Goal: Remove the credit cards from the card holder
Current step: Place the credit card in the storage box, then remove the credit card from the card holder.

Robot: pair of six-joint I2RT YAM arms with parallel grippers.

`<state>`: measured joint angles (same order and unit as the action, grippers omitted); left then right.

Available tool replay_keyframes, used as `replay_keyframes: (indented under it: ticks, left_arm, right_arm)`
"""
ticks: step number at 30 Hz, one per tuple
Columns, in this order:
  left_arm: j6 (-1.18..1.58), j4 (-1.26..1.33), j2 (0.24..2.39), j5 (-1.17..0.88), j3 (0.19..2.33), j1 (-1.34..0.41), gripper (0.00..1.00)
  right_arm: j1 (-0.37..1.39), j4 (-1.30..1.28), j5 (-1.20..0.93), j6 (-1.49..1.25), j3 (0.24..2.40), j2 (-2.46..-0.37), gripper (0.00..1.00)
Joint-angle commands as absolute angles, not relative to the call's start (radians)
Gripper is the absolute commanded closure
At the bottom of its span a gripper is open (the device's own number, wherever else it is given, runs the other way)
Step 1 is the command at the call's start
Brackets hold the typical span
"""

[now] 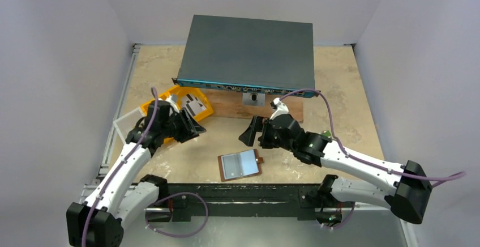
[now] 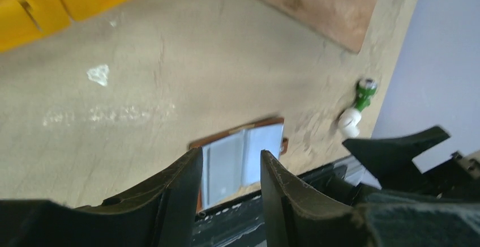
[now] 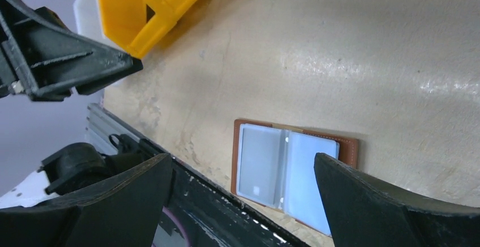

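Card holder (image 1: pixel 240 164) is lying open and flat on the table (image 1: pixel 339 88), close to the near edge. It's brown leather with the pale grey-blue pockets facing up and the strap tab (image 1: pixel 261 160) sticking out on its right side. From the right wrist view I can't see a card in either pocket.

Credit cards (image 1: pixel 194 106) are off to the far left of the holder, in the yellow tray (image 1: pixel 170 96). They're light cards with dark marks; I can't count them from here.

Left gripper (image 2: pixel 231 153) is up off the table, far-left of the holder and beside the tray's right edge. The jaws are set to a narrow gap with nothing between them, and the holder shows through the gap in its own camera.

Right gripper (image 3: pixel 242 159) hangs just beyond the holder, slightly to its right, also off the surface. Its jaws are spread wide and empty. Neither gripper touches the holder.

Well beyond the holder, a dark grey network switch (image 1: pixel 249 57) with a teal front sits on a wooden block (image 1: pixel 226 105).
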<state>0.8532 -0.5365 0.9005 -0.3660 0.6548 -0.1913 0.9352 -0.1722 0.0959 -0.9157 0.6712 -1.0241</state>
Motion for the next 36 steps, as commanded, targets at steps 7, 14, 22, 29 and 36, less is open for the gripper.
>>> replay_keyframes:
  ticks: [7,14,22,29,36]
  left_arm:
    - [0.905,-0.578,0.896,-0.209,0.601,-0.549,0.58]
    - [0.92,-0.571,0.951,-0.138,0.575,-0.662,0.59]
    - [0.865,-0.626,0.952,-0.056,0.606,-0.66,0.58]
    - [0.864,-0.614,0.955,-0.061,0.598,-0.657,0.58]
    - [0.848,-0.633,0.924,-0.073,0.592,-0.617,0.58]
  right_arm:
    - [1.068,-0.148,0.177,-0.927,0.717,-1.154,0.01]
    - [1.123,-0.132,0.199,-0.968,0.72,-1.225,0.12]
    - [1.191,-0.171,0.26,-0.986,0.762,-1.301,0.19]
    - [1.25,-0.245,0.317,-0.988,0.849,-1.431,0.32]
    - [1.27,-0.274,0.337,-0.989,0.899,-1.521,0.49]
